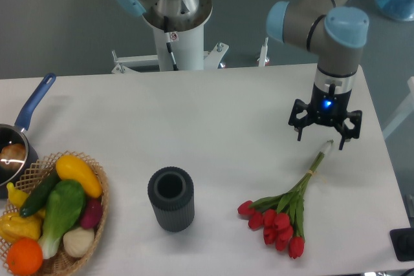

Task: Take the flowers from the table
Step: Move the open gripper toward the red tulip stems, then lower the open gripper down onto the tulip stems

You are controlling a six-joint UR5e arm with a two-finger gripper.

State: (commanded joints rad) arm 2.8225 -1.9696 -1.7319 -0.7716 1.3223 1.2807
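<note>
The flowers point(284, 211), a bunch of red tulips with green stems, lie on the white table point(194, 127) at the front right. Their pale stem ends point up and to the right, toward my gripper. My gripper point(321, 135) hangs open just above the stem tips, with its fingers spread and nothing between them. It is not touching the flowers.
A dark grey ribbed cylinder point(171, 198) stands left of the flowers. A wicker basket of vegetables point(52, 214) sits at the front left, with a blue-handled pot point(19, 140) behind it. The robot base point(173, 24) rises at the back. The table's right edge is close to the gripper.
</note>
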